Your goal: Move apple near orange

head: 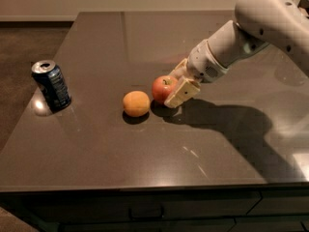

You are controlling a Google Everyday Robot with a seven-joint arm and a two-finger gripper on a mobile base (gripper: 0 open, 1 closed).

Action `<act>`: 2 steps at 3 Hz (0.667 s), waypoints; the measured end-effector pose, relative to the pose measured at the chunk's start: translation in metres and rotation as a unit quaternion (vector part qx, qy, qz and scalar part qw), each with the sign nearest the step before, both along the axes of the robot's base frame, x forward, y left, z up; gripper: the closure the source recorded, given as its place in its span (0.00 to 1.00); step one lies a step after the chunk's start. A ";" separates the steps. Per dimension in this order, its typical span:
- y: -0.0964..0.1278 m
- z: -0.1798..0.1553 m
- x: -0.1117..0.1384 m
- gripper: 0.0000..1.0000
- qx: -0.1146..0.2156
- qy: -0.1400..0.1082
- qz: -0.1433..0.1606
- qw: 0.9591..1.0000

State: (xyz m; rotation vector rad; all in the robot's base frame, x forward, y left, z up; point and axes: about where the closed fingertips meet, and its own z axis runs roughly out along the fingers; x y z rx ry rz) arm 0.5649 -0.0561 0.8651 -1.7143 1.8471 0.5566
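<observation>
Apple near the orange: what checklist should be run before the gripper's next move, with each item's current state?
1. Gripper, mid-table, shut on the small round red apple: ok.
2. Apple close beside the matte round orange fruit: ok.
3. Apple and orange apart, not pressed together: cannot tell.
4. Apple resting on the dark glossy tabletop before release: cannot tell.
5. Upright blue soda can far from both fruits: ok.

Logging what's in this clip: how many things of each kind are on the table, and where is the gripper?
apple: 1
orange: 1
drink can: 1
Total: 3
The gripper is closed around the apple, which sits close beside the orange.
</observation>
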 end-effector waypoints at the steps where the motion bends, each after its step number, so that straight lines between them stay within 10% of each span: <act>1: 0.008 -0.008 -0.007 0.36 0.010 0.013 0.014 1.000; 2: 0.010 -0.009 -0.007 0.12 0.010 0.014 0.015 1.000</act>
